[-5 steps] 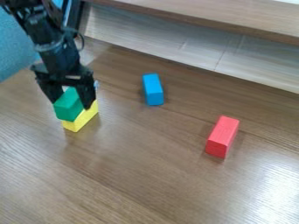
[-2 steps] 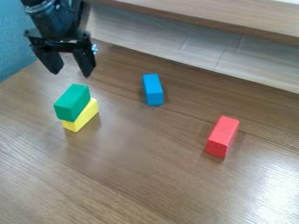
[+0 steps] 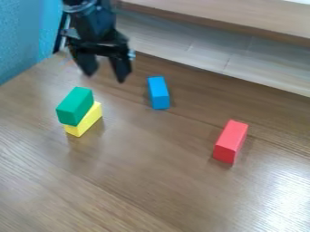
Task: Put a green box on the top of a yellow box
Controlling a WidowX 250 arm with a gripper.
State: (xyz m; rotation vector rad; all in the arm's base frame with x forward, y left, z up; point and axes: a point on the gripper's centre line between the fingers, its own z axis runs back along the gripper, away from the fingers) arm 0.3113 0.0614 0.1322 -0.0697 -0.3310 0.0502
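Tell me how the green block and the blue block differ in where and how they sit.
The green block rests on top of the yellow block, while the blue block lies directly on the table. The green block slants toward the upper right of the picture; the blue block runs nearly straight up and down in it. Both are plain, elongated blocks.

Blue wall [image 3: 23, 41] at left, pale wood ledge [image 3: 230, 13] above, glossy brown tabletop [image 3: 151, 172] below

Looks like a robot lab — a black robot arm [image 3: 94, 22] above a wood-grain worktop [image 3: 151, 172], near a rough blue surface [image 3: 21, 36] — though possibly an office.
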